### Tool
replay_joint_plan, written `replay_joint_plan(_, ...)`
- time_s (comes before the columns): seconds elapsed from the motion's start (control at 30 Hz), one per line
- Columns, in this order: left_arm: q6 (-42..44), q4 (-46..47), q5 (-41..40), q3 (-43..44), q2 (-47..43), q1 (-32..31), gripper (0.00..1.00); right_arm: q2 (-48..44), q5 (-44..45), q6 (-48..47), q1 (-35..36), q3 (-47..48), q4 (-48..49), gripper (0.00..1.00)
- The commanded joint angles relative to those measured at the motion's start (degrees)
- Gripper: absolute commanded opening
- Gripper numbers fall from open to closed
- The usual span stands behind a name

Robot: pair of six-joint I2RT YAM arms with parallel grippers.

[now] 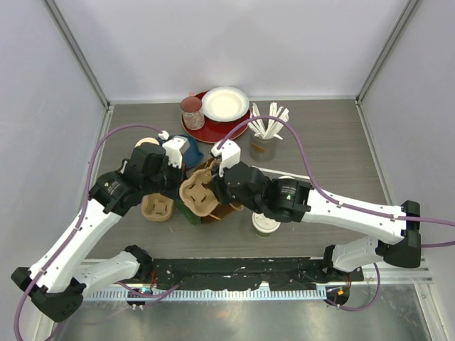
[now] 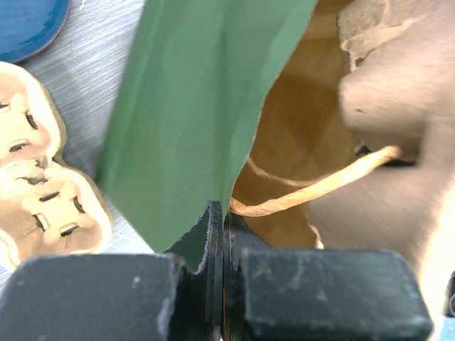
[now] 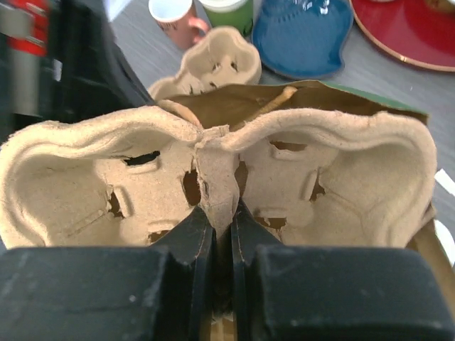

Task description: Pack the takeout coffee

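One takeout coffee cup (image 1: pixel 265 223) with a white lid stands on the table under my right forearm. Another green cup (image 3: pixel 229 13) shows at the top of the right wrist view. My left gripper (image 1: pixel 180 190) (image 2: pixel 224 213) is shut on the rim of a green paper bag (image 2: pixel 192 106) (image 1: pixel 193 215), which has a brown inside and a twine handle (image 2: pixel 320 186). My right gripper (image 1: pixel 217 192) (image 3: pixel 217 213) is shut on the middle ridge of an empty two-cup pulp carrier (image 3: pixel 320 177) (image 1: pixel 199 195), held at the bag's open mouth (image 3: pixel 234 99).
A second pulp carrier (image 1: pixel 158 207) (image 3: pixel 217 64) lies left of the bag. A blue plate (image 1: pixel 192 150), a mug with a pink handle (image 3: pixel 173 13), a red plate (image 1: pixel 213 130) bearing a white plate and a pink cup (image 1: pixel 192 111), and a stirrer holder (image 1: pixel 264 138) stand behind.
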Motion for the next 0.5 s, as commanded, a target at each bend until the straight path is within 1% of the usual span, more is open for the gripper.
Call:
replay_joint_plan(0.0,3.0,3.6,2.9,0.5,-1.8,0.1,0.0,-2.7,-3.5,3.0,-2.8,-2.9,-3.6,0.01)
replay_joint_plan(0.1,8.3,4.5,3.5,-1.0,-3.1,0.1,0.0,-3.2,-6.7,4.1,-4.8,-3.9,-5.6,0.01)
replay_joint_plan(0.17,11.3,5.2,2.3,-1.3,-3.5,0.1,0.0,-2.3,-6.5,4.1,-4.9,-3.2,-8.3,0.01)
replay_joint_plan(0.3,12.3,5.7,5.7,-1.4,-4.2,0.1,0.0,-0.2,-4.7,3.6,-4.9,-2.9,-12.7,0.01)
replay_joint_plan(0.47,10.5,8.2,12.0,-2.9,-4.9,0.1,0.0,-0.5,-4.7,2.3,-4.9,-4.6,-11.3,0.01)
